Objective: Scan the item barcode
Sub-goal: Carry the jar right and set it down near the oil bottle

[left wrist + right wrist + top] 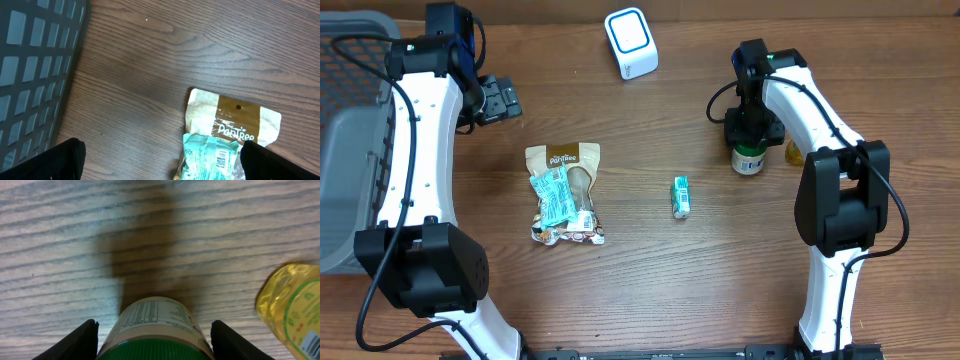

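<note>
The right gripper (155, 342) is closed partway on the jar (749, 160). Its fingers (80, 342) touch the jar on both sides. The jar is upright, to the right of the scanner (631, 42) and nearer to the robot. The left gripper (503, 100) is wide open and holds nothing, to the left of the scanner. A pouch (565, 190) lies on the surface (720, 280), nearer to the robot than the scanner.
</note>
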